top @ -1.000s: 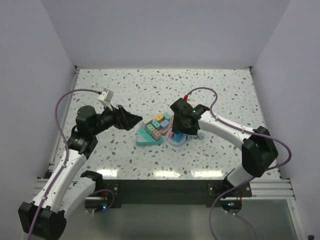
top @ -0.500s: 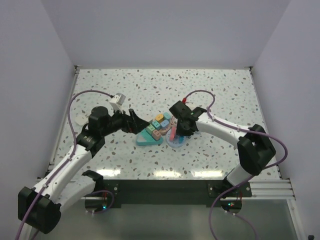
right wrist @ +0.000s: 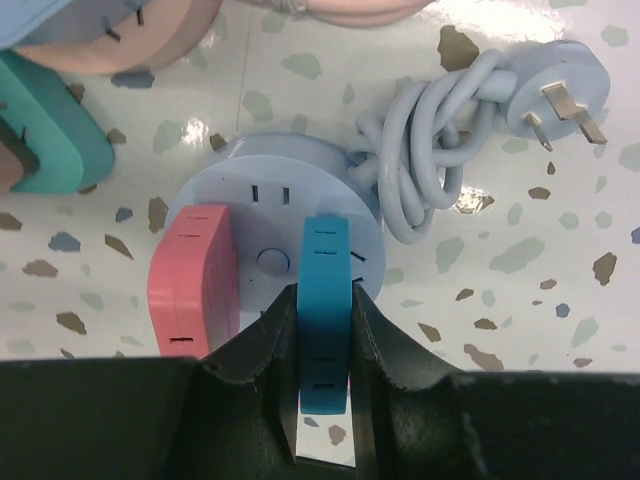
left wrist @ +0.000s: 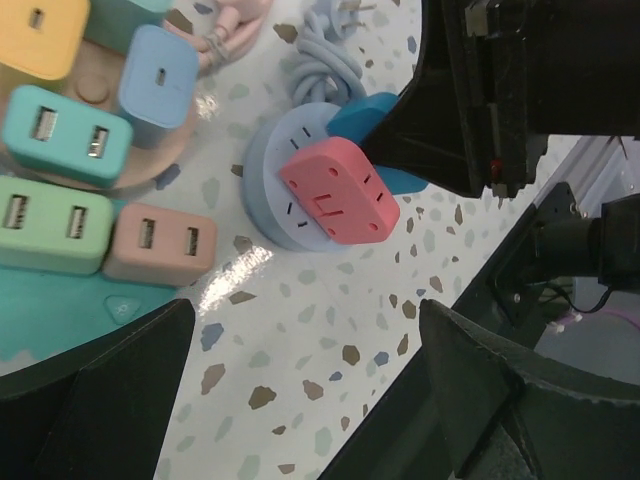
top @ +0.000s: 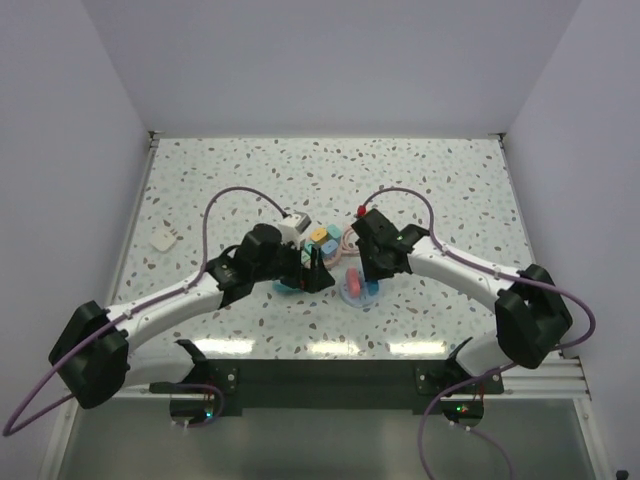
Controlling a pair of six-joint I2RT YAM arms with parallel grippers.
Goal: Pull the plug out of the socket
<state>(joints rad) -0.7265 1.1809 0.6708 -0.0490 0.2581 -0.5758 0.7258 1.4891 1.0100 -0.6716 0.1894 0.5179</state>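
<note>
A round pale-blue socket [right wrist: 268, 210] lies on the table with a pink plug [right wrist: 190, 280] and a blue plug [right wrist: 325, 300] standing in it. My right gripper [right wrist: 325, 335] is shut on the blue plug, one finger on each flat side. In the top view the right gripper [top: 366, 272] is over the socket [top: 352, 293]. My left gripper [left wrist: 300, 400] is open and empty, just left of the socket [left wrist: 270, 180], with the pink plug [left wrist: 335, 195] ahead of it. In the top view the left gripper [top: 312, 274] is beside the socket.
A teal power strip [left wrist: 40, 310] with several coloured adapters [left wrist: 55, 135] lies left of the socket. The socket's coiled cable [right wrist: 430, 170] and its own plug [right wrist: 560, 95] lie behind it. A small white adapter [top: 165, 240] lies far left.
My left arm has swung right from the table's left side to the middle, ending beside the socket. My right gripper and the socket have shifted slightly toward the near edge.
</note>
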